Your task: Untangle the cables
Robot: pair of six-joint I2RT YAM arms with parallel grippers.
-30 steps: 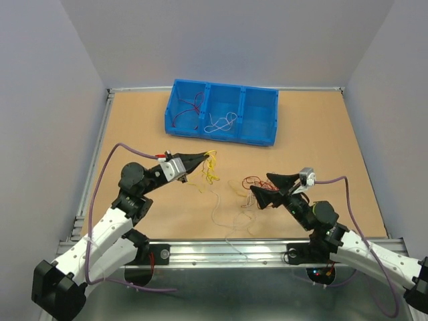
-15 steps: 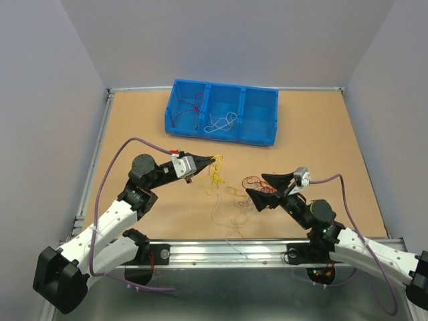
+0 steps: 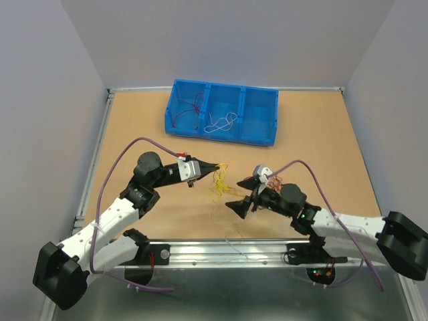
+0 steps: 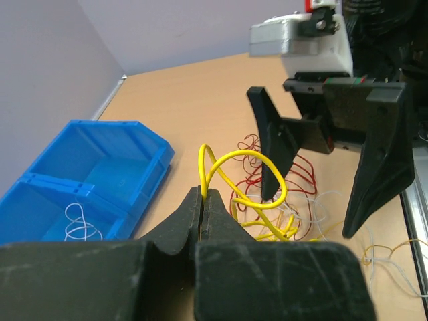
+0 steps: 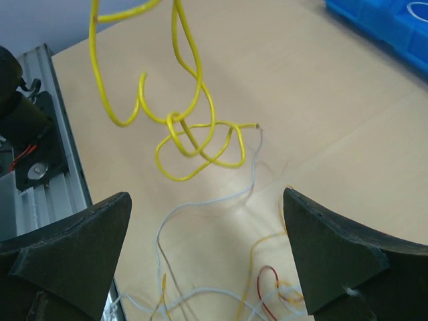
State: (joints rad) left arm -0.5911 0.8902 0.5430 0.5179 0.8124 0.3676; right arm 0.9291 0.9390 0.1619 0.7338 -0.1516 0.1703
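The left gripper (image 3: 215, 166) has carried its yellow wire (image 3: 219, 182) toward the right gripper (image 3: 244, 198), which has swung in under the loops.

A curly yellow cable (image 3: 218, 179) hangs in loops at frame centre, lifted above thin white strands (image 3: 224, 215) and a red clump (image 4: 242, 190) lying loosely tangled lower centre
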